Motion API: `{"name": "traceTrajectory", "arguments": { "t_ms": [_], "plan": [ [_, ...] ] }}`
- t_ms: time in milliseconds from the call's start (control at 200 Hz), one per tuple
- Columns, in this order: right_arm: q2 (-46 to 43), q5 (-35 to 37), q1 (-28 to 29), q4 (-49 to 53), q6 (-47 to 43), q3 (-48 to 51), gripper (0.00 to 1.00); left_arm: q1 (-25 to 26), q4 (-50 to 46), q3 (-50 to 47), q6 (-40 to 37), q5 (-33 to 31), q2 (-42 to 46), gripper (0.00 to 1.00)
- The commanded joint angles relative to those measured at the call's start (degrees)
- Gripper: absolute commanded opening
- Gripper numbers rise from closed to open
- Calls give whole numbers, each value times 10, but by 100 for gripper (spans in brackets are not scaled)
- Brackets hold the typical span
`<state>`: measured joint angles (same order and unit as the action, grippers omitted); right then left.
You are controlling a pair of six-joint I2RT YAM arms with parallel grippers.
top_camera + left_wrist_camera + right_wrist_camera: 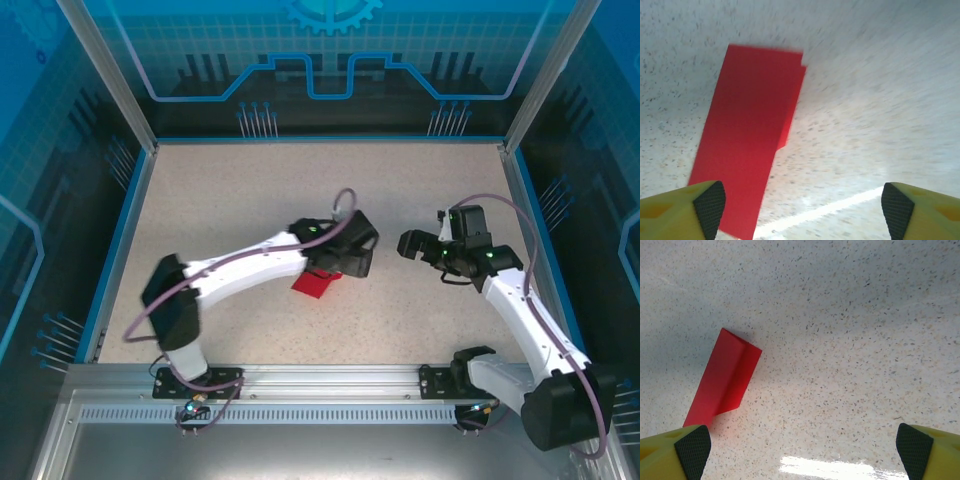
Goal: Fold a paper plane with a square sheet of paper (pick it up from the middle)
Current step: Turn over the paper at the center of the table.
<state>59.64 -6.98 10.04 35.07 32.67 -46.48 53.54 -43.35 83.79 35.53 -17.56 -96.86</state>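
The paper plane [315, 283] is bright red paper folded into a long narrow shape with layered flaps. It lies on the speckled table, just below the left gripper's head. In the left wrist view the paper plane [750, 140] stretches from the upper middle down to the left fingertip, and my left gripper [802, 210] stands open over it with its lower end well below the pads. In the right wrist view the paper plane [725, 380] lies at the left with a ridge along it. My right gripper [805, 450] is open and empty, to the plane's right [408, 243].
The speckled table [250, 190] is ringed by a blue border and glass walls with metal posts. A metal rail [330, 385] holding both arm bases runs along the near edge. The left arm [240, 270] reaches across the near left part of the table.
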Motion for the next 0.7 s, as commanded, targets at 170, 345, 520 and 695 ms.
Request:
{"name": "traceTrajectory", "arguments": {
  "t_ms": [170,345,520,695],
  "plan": [
    [71,-43,37,-30,25,-31,99,-134,106,-169,51,135,165,99],
    [145,-8,138,-41,40,-92,99,-226,104,-229,68,136,227,99],
    [225,21,238,-41,46,-175,99,-288,102,-272,86,141,249,99],
    [298,36,305,-43,55,-246,98,-354,113,-310,108,179,256,99]
  ]
}}
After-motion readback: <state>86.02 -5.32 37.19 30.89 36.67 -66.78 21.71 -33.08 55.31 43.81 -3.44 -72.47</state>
